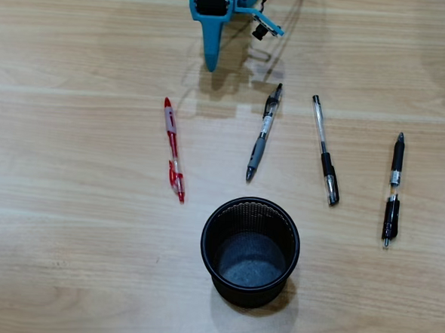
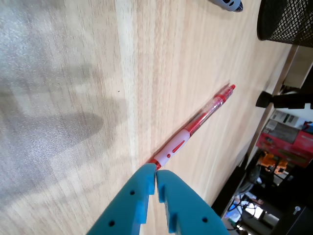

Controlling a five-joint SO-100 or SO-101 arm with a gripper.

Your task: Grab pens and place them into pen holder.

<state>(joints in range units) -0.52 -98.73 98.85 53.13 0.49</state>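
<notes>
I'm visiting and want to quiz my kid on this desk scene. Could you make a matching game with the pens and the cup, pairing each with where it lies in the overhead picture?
Things:
1. red and clear pen
2. grey and black pen
3. all-black pen
4. pen holder

Places in the overhead view:
A. farthest right on the table
B. farthest left of the pens
C. below the pens, near the bottom middle, empty
D. just left of the clear pen with the black cap

Pairs: 1-B, 2-D, 3-A, 4-C
</notes>
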